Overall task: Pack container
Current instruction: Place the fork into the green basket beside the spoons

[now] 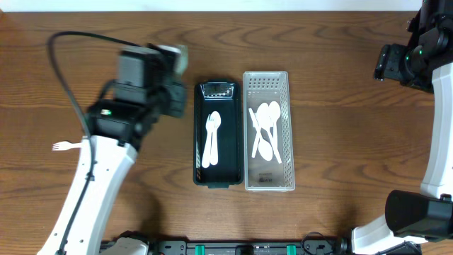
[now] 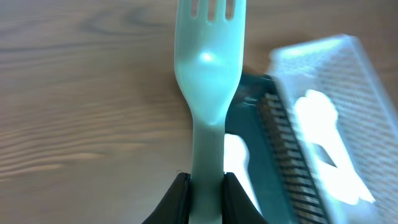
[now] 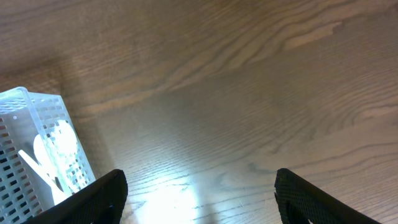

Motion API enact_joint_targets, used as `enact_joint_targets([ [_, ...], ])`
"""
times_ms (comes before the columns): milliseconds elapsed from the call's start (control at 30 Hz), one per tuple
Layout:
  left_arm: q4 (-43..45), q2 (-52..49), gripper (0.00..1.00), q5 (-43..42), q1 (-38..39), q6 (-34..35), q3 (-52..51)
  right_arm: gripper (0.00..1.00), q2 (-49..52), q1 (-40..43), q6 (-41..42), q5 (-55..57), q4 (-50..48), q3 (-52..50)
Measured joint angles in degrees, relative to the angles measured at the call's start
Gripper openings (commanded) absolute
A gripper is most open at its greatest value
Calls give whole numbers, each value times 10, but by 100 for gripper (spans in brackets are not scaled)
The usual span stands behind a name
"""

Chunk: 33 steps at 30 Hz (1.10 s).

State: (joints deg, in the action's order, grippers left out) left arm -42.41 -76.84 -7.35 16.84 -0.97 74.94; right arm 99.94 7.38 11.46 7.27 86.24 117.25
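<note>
As our left tool [image 2: 205,186] pinches the handle of the pale plastic fork [image 2: 208,68], we find the fork just left of the dark green rectangular plastic tray [image 1: 200,142], beside its far end. We judge the step goes best if we carry the fork over the tray's middle, turn it along the white cutlery [image 1: 212,138] already inside, lower it close, then release. Our right tool [image 3: 200,193] stands wide and empty, well right of the tray.

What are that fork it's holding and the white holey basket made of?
The fork looks like plastic: pale, smooth and glossy, with a bright highlight. The basket is probably plastic too: white, slightly see-through, with moulded grid holes.
</note>
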Motion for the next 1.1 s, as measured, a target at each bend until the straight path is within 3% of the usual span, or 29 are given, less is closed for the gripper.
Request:
enact_joint_targets([
  [200, -35, -68, 6, 0, 80, 82, 0, 79, 0, 0, 0, 0, 4, 0],
  [500, -78, -213, 6, 0, 110, 135, 0, 79, 0, 0, 0, 0, 12, 0],
  [533, -77, -226, 10, 0, 110, 137, 0, 79, 0, 0, 0, 0, 12, 0],
  [600, -76, -243, 37, 0, 110, 140, 0, 79, 0, 0, 0, 0, 13, 0],
  [667, -71, -254, 48, 0, 110, 142, 0, 79, 0, 0, 0, 0, 13, 0],
  [700, -68, -257, 52, 0, 110, 144, 0, 79, 0, 0, 0, 0, 13, 0],
  [1000, -56, -255, 54, 22, 110, 123, 4, 79, 0, 0, 0, 0, 14, 0],
  [1100, -80, -242, 76, 58, 110, 94, 30, 79, 0, 0, 0, 0, 13, 0],
])
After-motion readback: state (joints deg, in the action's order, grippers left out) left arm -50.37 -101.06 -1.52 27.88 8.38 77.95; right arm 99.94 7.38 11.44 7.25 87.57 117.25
